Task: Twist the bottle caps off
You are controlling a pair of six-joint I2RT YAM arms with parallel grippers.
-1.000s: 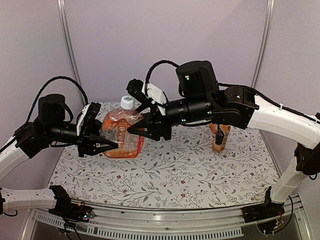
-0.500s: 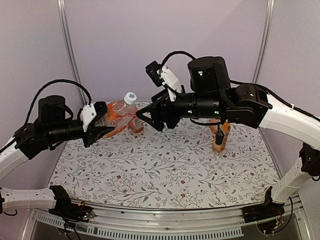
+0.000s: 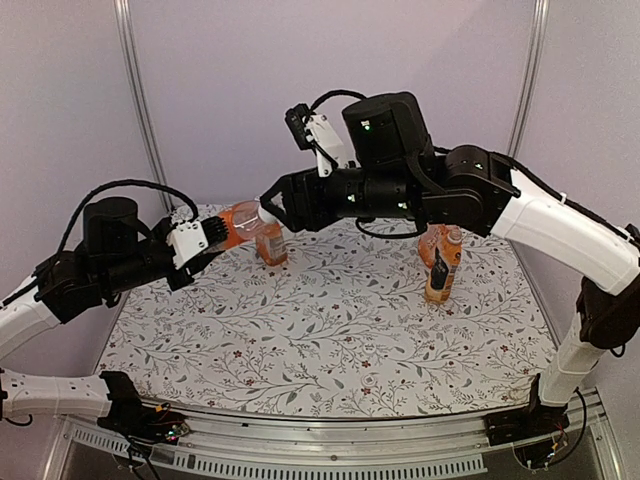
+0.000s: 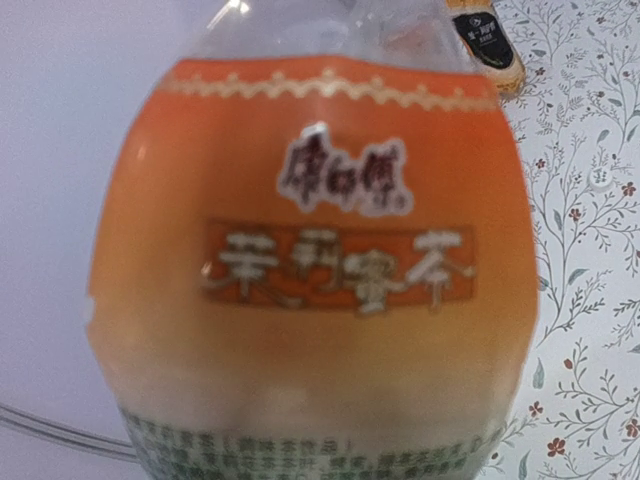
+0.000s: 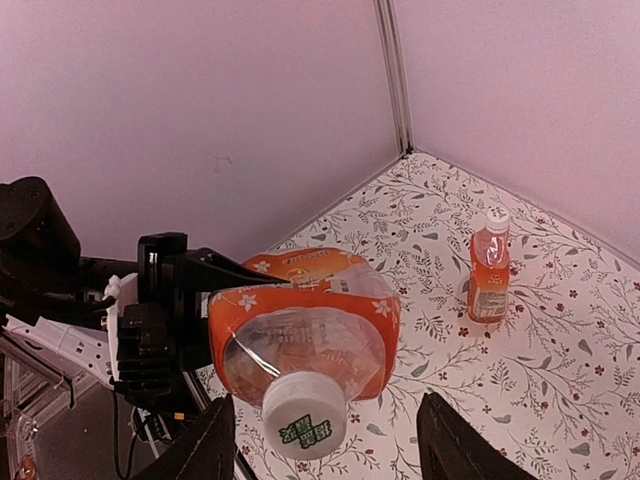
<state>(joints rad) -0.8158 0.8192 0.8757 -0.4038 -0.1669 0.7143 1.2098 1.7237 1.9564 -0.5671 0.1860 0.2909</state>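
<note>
Though blurred, Chinese characters [image 4: 345,178] on bottle [image 4: 300,340]; green print [image 5: 303,432] on cap [image 5: 310,398]

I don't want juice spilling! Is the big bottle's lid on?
On: the white cap sits on the neck of the bottle, which lies tipped sideways in the left gripper.

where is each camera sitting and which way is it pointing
top external: fixed above and behind the arm bases, looks down across the table; both arms show, with the left gripper and right gripper.
left wrist: right up against the big bottle, facing its label; none of its own fingers show.
right wrist: looks along its own fingers at the white cap.
shared: all three see the big bottle.
</note>
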